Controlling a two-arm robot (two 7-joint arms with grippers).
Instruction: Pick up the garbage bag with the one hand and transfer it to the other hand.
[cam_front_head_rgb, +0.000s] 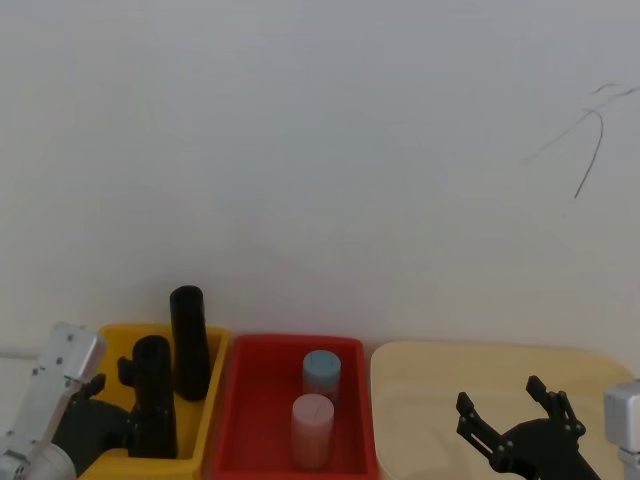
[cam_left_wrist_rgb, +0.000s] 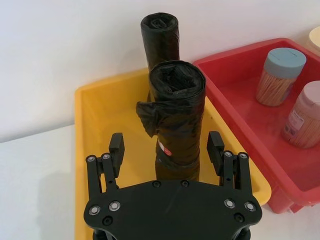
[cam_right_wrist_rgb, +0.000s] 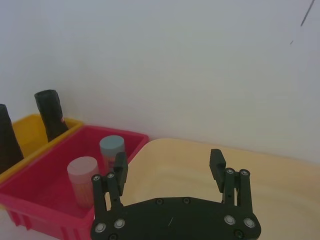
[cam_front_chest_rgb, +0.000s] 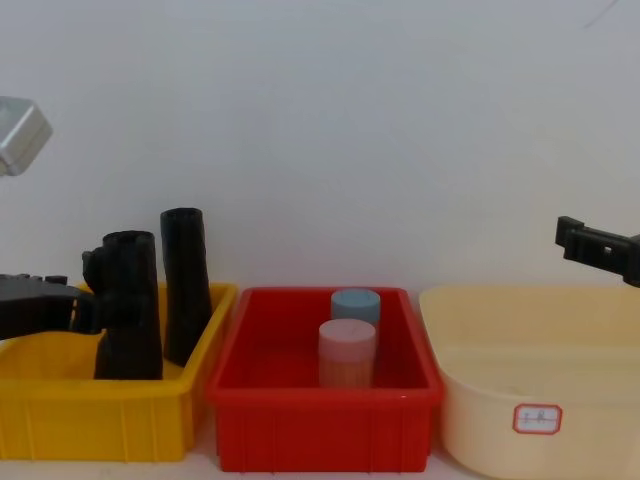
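The garbage bag, a thick wrinkled black roll with a small red-and-white label, stands upright in the yellow bin. It is the nearer, left-hand roll in the head view. My left gripper is open around its lower part, one finger on each side and not touching it. In the chest view the left gripper reaches the bag from the left edge. My right gripper hangs open and empty over the cream basin at the right.
A slimmer smooth black roll stands just behind the bag in the same bin. The red bin in the middle holds a blue-lidded canister and a pink one. A white wall lies close behind.
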